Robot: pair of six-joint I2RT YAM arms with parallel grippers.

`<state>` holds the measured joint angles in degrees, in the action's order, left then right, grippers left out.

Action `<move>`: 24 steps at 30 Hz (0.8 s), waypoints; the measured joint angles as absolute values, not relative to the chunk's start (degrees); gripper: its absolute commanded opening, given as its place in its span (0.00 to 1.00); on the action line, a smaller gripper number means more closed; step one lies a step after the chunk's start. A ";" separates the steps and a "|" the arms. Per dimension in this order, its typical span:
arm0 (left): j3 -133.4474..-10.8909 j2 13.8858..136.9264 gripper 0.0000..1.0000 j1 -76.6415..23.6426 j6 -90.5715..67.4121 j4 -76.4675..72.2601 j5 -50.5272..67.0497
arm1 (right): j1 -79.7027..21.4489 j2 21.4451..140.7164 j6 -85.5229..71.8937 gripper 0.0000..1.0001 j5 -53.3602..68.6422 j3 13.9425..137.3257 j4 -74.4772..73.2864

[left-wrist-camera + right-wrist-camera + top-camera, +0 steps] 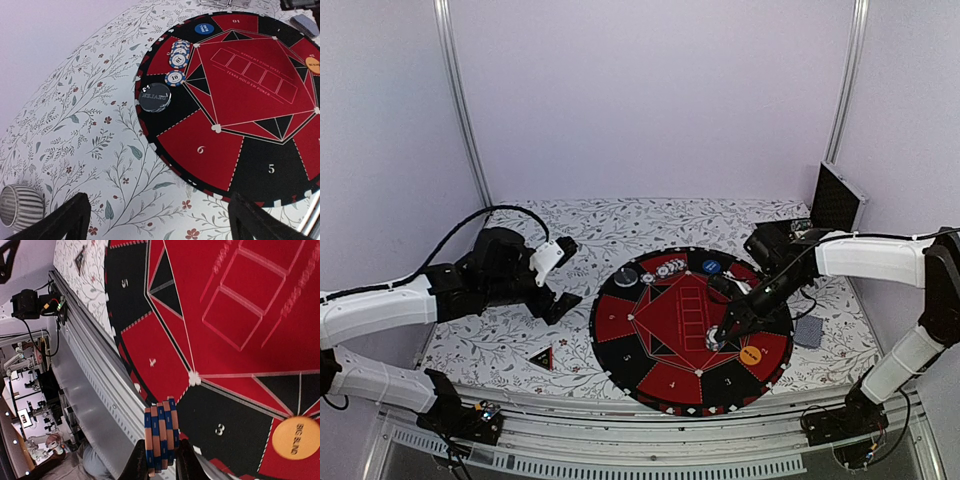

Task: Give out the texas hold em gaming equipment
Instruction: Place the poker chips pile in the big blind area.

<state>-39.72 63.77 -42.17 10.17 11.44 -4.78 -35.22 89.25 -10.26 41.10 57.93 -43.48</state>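
The right fingers [138, 466] were clamped on a chip stack [160, 440]. It was several flat discs held on edge, their rims striped tan and blue. The stack sat over the mat [240, 285] by the black wedge numbered 3, close to the red centre; it was held clear of the surface.

The mat was a large flat round of red and black wedges around a red centre printed with thin outlined boxes. Near the stack, a smooth orange disc [294, 437] marked Big Blind lay on the mat.

On the mat's far side lay a blue disc [202, 28] and a glossy dark disc [154, 97]. Between them was a short overlapping row of white chips [178, 54] with blue-notched edges.

A black-red triangle [541, 357] lay flat on the floral cloth of the bench [620, 225], left of the mat and apart from it. Grey-blue cards [808, 331] lay on the cloth just off the mat's right rim. A black panel [837, 198] stood tilted at the rear right corner, and a ridged metal rail [95, 390] ran along the bench's near edge.

The left fingers [65, 220] stood wide apart and empty over the cloth left of the mat.
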 measured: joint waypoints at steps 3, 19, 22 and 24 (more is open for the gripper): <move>-39.94 63.64 0.98 -42.17 9.78 11.55 -4.73 | -35.73 86.70 -13.13 0.02 42.44 52.71 -43.83; -40.14 63.22 0.98 -42.17 9.30 11.60 -4.29 | -35.57 89.23 -18.39 0.03 44.23 42.04 -39.35; -40.14 63.22 0.98 -42.17 9.30 11.60 -4.27 | -35.40 91.22 -17.74 0.03 44.53 42.26 -38.94; -40.14 63.22 0.98 -42.17 9.32 11.60 -4.25 | -35.05 91.94 -17.28 0.10 44.73 42.68 -39.13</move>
<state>-40.14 63.22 -42.17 9.32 11.60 -4.25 -35.05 91.94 -17.28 44.73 42.68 -39.13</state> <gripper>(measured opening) 0.982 0.145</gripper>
